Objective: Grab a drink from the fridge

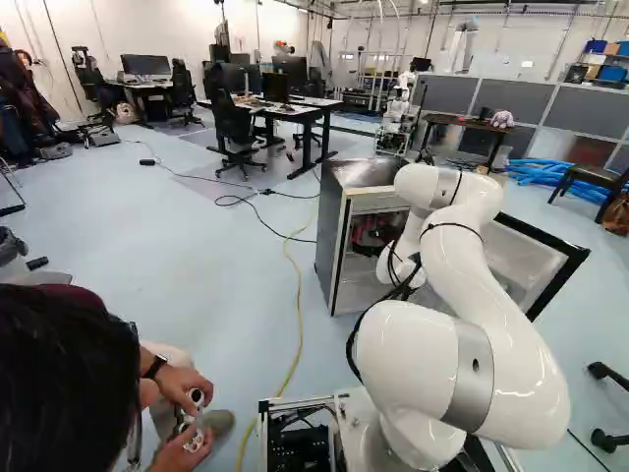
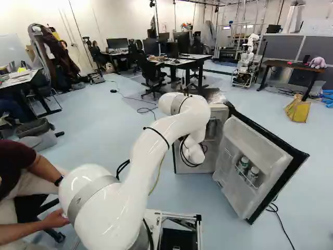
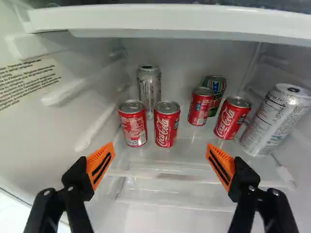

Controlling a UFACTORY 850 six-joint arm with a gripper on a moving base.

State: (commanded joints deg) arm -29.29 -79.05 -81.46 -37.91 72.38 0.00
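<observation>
In the left base view my gripper [image 1: 375, 232] shows partly, within the open fridge [image 1: 330, 236]. The wrist view has the gripper [image 3: 160, 166] wide open, nothing between its fingers. Ahead of them, on a clear shelf [image 3: 165, 167], two red cans [image 3: 132, 124] [image 3: 166, 124] stand close together with a tall silver can [image 3: 149, 86] behind. Another two red cans [image 3: 200, 107] [image 3: 233, 118] stand farther toward the other finger, a green can [image 3: 215, 92] behind them. A large pale can [image 3: 276, 120] is beside that group, near the side wall.
A white shelf edge [image 3: 170, 22] spans the fridge above the cans. The fridge door [image 2: 255, 156] stands open to the arm's right, bottles [image 2: 243, 164] in its rack. A seated person's hands [image 1: 182, 393] are close on the left. Another robot [image 2: 245, 60] stands far back.
</observation>
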